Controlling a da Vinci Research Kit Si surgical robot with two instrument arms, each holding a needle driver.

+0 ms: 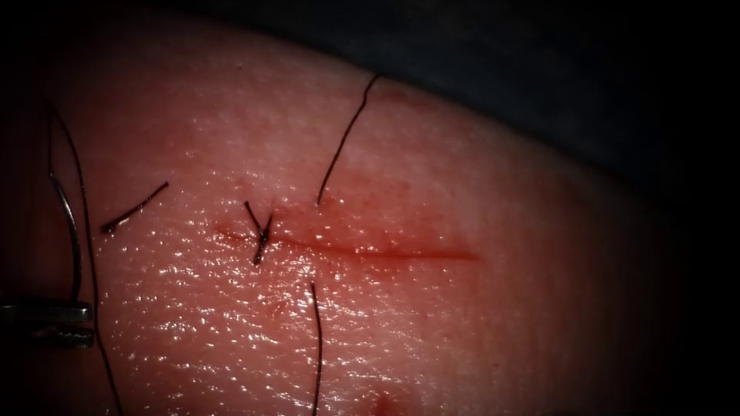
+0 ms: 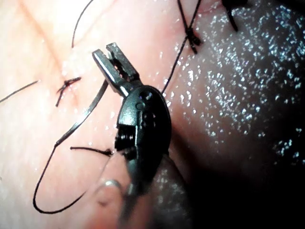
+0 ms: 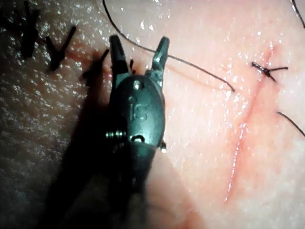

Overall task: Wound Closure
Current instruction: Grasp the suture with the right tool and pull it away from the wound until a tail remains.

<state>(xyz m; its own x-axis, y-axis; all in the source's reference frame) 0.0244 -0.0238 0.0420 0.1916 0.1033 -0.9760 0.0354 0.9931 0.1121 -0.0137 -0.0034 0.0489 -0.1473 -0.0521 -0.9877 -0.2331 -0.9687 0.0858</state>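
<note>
Left tool (image 1: 46, 320) at nine o'clock, jaws clamped on needle (image 1: 71, 231) near its end, needle clear of tissue (image 1: 462, 323), left of cut (image 1: 370, 250), right tool (image 3: 138, 57) jaws apart, empty.

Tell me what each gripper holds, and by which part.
Left gripper is shut on the needle near one end, off the tissue. Right gripper is open, holding nothing.

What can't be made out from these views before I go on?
1. Tip of the needle: left wrist view, hidden by the left tool shut on it; whether it touches the tissue is unclear.
2. Run of thread under the cut: endoscope view, buried in tissue.
3. Tissue beneath the open, empty right tool: right wrist view, shadowed.
</note>
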